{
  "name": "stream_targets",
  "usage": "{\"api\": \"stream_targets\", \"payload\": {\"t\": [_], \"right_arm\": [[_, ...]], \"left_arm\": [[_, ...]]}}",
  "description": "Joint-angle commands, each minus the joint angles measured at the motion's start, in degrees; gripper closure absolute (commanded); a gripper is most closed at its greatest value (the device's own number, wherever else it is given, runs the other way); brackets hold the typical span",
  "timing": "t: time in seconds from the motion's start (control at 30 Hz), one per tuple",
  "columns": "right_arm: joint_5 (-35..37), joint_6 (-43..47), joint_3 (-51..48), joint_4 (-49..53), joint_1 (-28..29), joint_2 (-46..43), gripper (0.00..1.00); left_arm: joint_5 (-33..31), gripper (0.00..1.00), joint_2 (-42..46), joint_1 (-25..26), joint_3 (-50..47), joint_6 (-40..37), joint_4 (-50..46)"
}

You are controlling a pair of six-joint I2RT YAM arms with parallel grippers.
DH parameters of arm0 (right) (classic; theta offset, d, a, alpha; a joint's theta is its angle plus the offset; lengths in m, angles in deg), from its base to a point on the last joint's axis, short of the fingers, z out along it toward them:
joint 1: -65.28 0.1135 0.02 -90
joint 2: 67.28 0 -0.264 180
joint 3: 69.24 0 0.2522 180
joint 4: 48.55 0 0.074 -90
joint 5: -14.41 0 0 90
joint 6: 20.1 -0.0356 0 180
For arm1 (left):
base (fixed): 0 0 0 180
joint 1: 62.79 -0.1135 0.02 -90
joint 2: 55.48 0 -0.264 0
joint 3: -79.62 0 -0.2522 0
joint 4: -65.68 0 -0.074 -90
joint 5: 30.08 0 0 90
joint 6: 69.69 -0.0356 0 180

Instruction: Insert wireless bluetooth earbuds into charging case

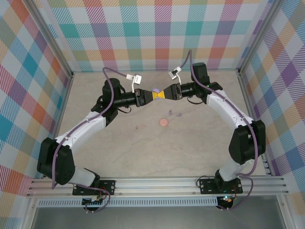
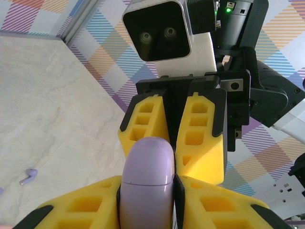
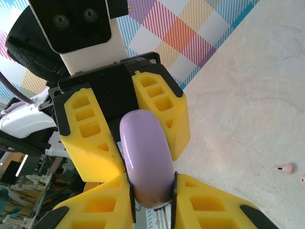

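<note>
**Two grips on one slippery case, held above the table**

You have both arms meeting mid-air over the far half of the table point(image 1: 95, 152), with the purple charging case point(image 2: 147, 167) pinched between them. The left gripper point(image 2: 147, 191) is closed on one end and the right gripper point(image 3: 151, 186) on the other, with yellow fingers pressing the shell from both sides. The lid looks closed.

The earbuds all lie on the table below. A purple earbud point(image 2: 28, 176) shows in the left wrist view and a pink earbud point(image 3: 285, 168) in the right wrist view, both well apart from the case.

Watch the hand-over. The shell is smooth and rounded, so if you slacken one grip before the other is firm, the case can squirt out and drop. A fall could scatter the tiny earbuds. If the arms pull or twist against each other, the case may rotate in the pads, or the lid may be forced the wrong way
</note>
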State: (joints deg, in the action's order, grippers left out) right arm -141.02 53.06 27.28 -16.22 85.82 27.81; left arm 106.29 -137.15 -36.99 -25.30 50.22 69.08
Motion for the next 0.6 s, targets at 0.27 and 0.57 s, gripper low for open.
{"api": "stream_targets", "payload": {"t": [0.27,0.57], "right_arm": [[4.58,3.65,3.15,5.06,0.21,0.70,0.79],[4.81,4.18,4.55,6.51,0.21,1.22,0.79]], "left_arm": [[2.00,0.69,0.90,0.56,3.58,-1.46,-1.16],[5.17,0.68,-0.16,0.65,4.31,-1.76,-2.66]]}}
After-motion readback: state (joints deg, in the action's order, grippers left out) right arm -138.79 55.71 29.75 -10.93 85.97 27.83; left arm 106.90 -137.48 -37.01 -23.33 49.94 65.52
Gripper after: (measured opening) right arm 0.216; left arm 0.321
